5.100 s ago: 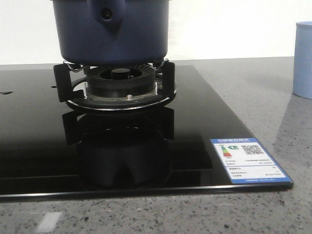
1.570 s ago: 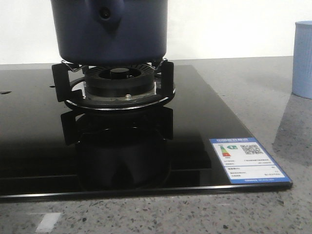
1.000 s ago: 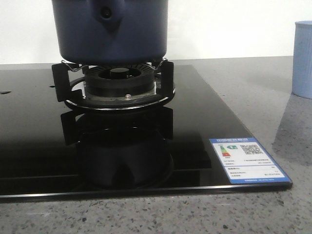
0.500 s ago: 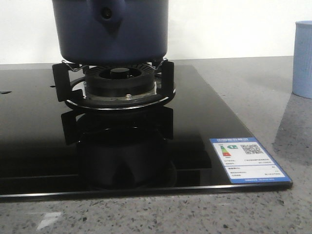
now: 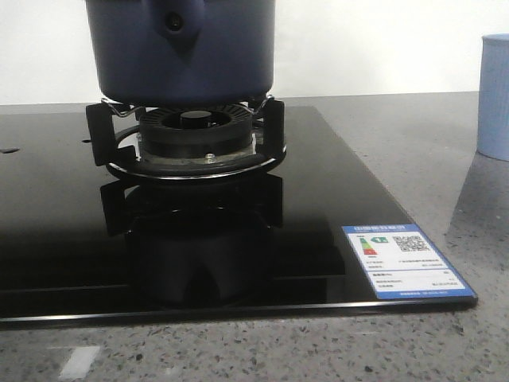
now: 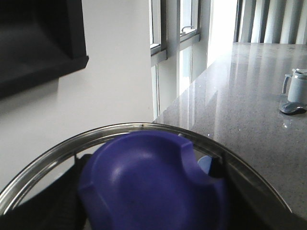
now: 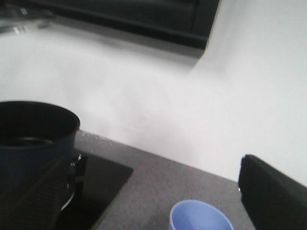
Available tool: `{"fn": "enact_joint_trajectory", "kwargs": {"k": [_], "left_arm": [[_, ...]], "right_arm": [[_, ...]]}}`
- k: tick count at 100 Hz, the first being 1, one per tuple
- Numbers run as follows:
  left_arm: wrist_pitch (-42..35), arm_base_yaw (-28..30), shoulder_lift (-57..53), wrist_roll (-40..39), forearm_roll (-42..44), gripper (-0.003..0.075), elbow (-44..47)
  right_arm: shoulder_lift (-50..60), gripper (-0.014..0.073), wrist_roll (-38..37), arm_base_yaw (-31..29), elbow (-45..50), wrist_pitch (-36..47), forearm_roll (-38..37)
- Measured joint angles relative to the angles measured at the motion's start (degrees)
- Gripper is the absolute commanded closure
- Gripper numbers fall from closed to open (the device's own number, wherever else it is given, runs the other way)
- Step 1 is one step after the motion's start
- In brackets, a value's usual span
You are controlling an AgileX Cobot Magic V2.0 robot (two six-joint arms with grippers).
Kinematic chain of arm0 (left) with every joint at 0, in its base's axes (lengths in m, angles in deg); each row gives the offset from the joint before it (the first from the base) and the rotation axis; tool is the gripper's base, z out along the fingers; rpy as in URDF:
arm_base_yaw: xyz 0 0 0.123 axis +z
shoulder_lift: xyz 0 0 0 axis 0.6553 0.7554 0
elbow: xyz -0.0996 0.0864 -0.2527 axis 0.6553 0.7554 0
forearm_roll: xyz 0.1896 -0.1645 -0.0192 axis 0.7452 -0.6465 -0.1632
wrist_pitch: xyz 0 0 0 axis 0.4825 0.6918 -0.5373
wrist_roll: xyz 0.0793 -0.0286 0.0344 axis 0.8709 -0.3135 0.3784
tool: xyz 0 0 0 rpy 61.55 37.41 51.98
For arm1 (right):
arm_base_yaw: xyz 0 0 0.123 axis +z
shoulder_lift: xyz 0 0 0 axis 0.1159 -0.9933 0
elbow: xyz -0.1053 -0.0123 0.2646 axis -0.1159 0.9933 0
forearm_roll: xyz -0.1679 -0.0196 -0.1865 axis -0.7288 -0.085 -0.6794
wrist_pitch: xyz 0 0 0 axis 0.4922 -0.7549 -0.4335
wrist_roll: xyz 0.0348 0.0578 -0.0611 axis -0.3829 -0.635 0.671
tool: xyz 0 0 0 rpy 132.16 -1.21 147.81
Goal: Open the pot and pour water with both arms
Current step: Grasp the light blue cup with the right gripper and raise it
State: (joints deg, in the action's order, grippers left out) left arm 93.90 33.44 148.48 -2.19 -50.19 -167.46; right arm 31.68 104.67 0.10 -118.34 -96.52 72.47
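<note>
Pot: the dark blue pot (image 5: 181,49) sits at the upper left of the front view, on the black burner stand (image 5: 187,142). Its handle mount with a round hole (image 5: 172,24) faces the camera. In the right wrist view the pot (image 7: 33,139) is at the left edge with its top open and dark inside.
Lid: a glass lid with a shiny metal rim (image 6: 144,128) and a big blue knob (image 6: 151,184) fills the bottom of the left wrist view.
Left claw: black fingers (image 6: 57,203) sit on both sides of the blue knob, right against it. It looks clamped on the knob.
Right claw: two dark fingers (image 7: 271,194) show at the low corners of the right wrist view, far apart, with nothing between them.
Cup: a pale blue cup (image 5: 495,95) stands on the gray surface (image 5: 413,151) at the right edge of the front view, well apart from the pot.
Stove: a shiny black glass top (image 5: 48,223) with a sticker (image 5: 403,260) at its lower right corner.
</note>
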Motion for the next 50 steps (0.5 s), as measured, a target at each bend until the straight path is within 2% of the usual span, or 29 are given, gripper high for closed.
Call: {"fn": "enact_joint_trajectory", "kwargs": {"k": [13,27,36,50], "left_arm": [[1.1,0.0,-4.2,-0.2,0.0,0.0440,-0.1],[1.8,0.0,-6.6,-0.2,-0.1,0.0440,-0.4],[1.9,0.0,-6.9,-0.2,-0.2,0.0440,-0.4],[1.9,0.0,-6.9,-0.3,-0.1,0.0440,-0.4]], "right_arm": [[-2.8,-0.0060,0.0,-1.7,6.2,2.0,-0.1],[-6.7,-0.0060,0.0,-2.0,11.4,8.4,4.8],[-9.6,-0.0060,0.0,-2.0,12.4,12.0,8.5],[-14.7,-0.0060,0.0,-2.0,12.6,16.2,10.3]]}}
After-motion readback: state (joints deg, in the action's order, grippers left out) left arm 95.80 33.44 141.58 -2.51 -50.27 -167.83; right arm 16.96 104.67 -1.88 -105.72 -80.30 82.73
